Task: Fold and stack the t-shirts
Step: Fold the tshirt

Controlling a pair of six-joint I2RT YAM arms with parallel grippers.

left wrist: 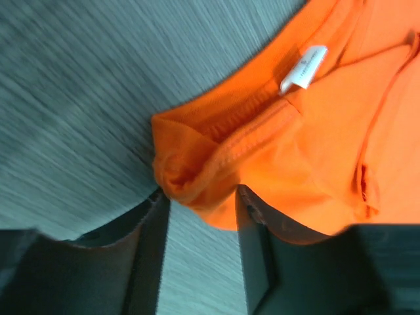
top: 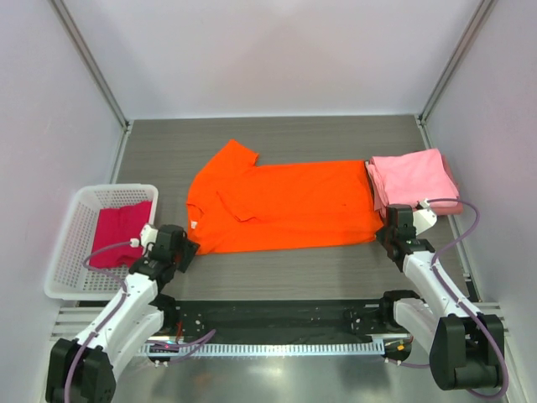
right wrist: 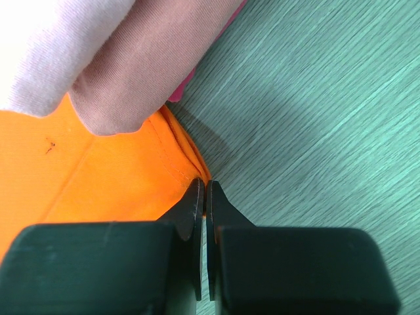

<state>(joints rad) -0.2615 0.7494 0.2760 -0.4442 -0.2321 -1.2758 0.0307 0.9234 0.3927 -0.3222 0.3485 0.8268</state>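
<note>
Looking down on a grey wood-grain table [top: 294, 138] with an orange t-shirt [top: 294, 206] spread flat across its middle, collar end to the left, hem to the right, one sleeve pointing toward the far side. Finds a white lattice basket [top: 63, 252] at the table's left edge, well apart from the shirt. Finds folded pink t-shirts [top: 413, 178] stacked at the far right, touching the orange hem and lapping over its corner. Holds in that basket a crimson t-shirt [top: 122, 233], lying loosely toward the basket's right side.

Shows the left claw [left wrist: 200, 197] low at the collar, jaws apart, one finger on either side of a bunched fold of the neckline, with bare table between them just below the cloth. Shows the right claw [right wrist: 204, 187] at the near right corner of the hem, jaws pressed together on the very edge of the orange cloth, close under the overhang of the pink stack. Picks out last a small white label [left wrist: 305, 65] sewn inside the collar, its print too blurred to read.
</note>
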